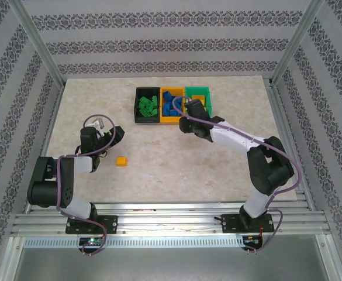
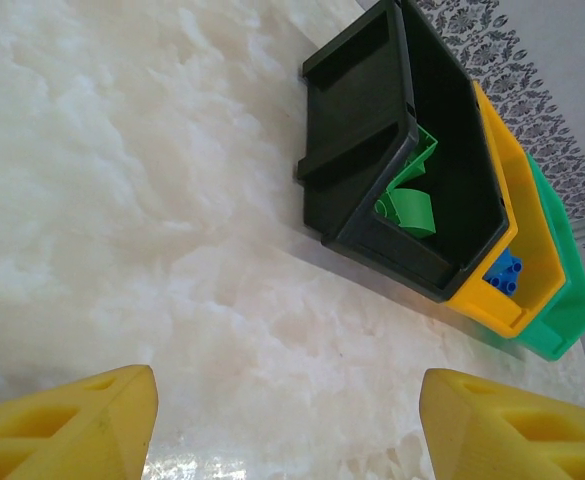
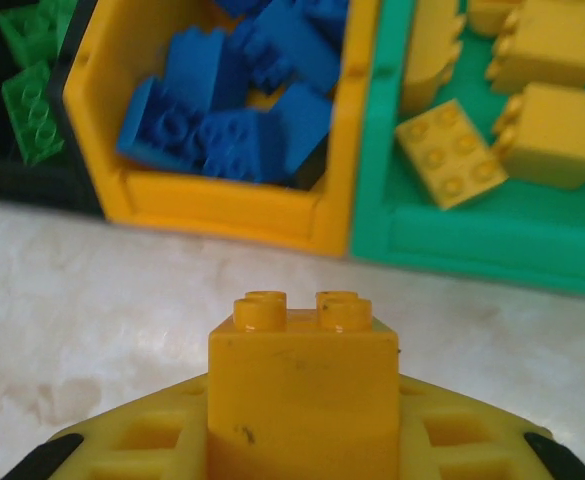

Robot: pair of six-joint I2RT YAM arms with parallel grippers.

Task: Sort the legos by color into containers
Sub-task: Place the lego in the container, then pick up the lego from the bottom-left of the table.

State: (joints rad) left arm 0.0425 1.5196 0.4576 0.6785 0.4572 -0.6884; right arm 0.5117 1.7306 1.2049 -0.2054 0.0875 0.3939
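Observation:
My right gripper (image 1: pixel 191 111) (image 3: pixel 302 445) is shut on a yellow-orange lego (image 3: pixel 302 375), studs forward, just short of the containers. The black bin (image 1: pixel 137 106) (image 3: pixel 32 180) holds green legos (image 3: pixel 30 100). Next to it, the yellow-orange bin (image 1: pixel 172 122) (image 3: pixel 222 205) holds blue legos (image 3: pixel 237 100). The green bin (image 1: pixel 197 89) (image 3: pixel 472 245) holds yellow-orange legos (image 3: pixel 452 150). My left gripper (image 1: pixel 116 133) (image 2: pixel 287 430) is open over bare table, with nothing between its fingers (image 2: pixel 82 425). One loose yellow-orange lego (image 1: pixel 121 161) lies on the table near the left arm.
The marble-look tabletop (image 1: pixel 159 164) is ringed by patterned walls and metal frame posts (image 1: pixel 39 50). The left wrist view takes in the row of bins from the left side, the black bin (image 2: pixel 357 110) nearest.

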